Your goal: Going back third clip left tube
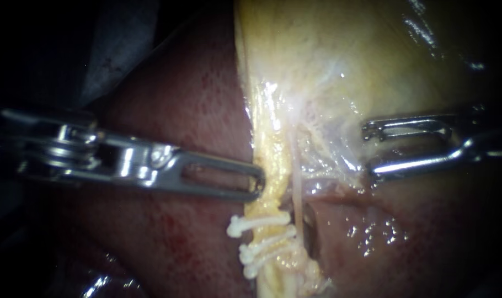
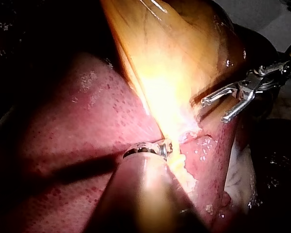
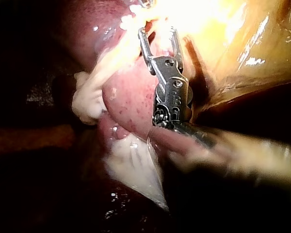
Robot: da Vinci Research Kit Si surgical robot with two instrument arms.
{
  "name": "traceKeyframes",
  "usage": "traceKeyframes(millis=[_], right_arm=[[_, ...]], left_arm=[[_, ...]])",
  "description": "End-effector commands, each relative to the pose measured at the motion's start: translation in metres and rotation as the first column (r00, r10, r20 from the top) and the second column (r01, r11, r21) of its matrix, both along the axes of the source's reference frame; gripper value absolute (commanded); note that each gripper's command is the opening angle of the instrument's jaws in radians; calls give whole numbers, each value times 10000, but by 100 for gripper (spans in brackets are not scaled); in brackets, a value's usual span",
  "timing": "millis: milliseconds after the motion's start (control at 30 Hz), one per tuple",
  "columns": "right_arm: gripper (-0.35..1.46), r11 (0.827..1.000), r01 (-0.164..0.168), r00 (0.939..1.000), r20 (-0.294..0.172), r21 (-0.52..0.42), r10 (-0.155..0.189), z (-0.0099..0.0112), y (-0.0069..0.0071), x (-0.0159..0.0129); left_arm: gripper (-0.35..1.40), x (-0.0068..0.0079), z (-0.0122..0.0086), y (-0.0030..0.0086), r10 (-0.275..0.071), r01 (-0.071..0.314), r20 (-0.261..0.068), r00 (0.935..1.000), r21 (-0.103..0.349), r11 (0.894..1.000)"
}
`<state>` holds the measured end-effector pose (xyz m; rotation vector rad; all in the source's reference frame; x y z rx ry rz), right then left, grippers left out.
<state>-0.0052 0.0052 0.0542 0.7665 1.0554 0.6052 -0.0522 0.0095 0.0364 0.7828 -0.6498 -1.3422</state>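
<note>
Clips of white plastic (image 1: 266, 240), three of them, sit stacked across the yellow, fatty left tube (image 1: 273, 160). That tube runs down from the pale yellow gallbladder (image 1: 328, 55) over the dark red liver (image 1: 174, 110). Your left instrument (image 1: 257, 183), bright steel with a slotted tip, lies just above the topmost clip. Its jaws lie together and hold the tube's edge. Your right instrument (image 1: 370, 150) comes in from the other side with its jaws apart, both tips free, short of the whitish membrane (image 1: 339, 143) beside the tube, apart from the clips. A thinner pink strand (image 1: 297, 190) runs between the tube and that instrument.
</note>
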Motion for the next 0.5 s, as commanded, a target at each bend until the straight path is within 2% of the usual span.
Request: traceKeyframes(millis=[33, 200, 500], right_arm=[[45, 10000, -3, 10000, 1, 0, 3, 0, 0, 0], [45, 10000, -3, 10000, 1, 13, 3, -2, 0, 0], [44, 10000, -3, 10000, 1, 18, 3, -3, 1, 0]], left_arm=[[-35, -4, 4, -2, 27, -27, -23, 10000, -16, 10000], [-35, -12, 13, -5, 101, -101, -35, 9999, -31, 9999], [-35, -7, 16, -2, 146, -146, -8, 9999, -28, 9999]])
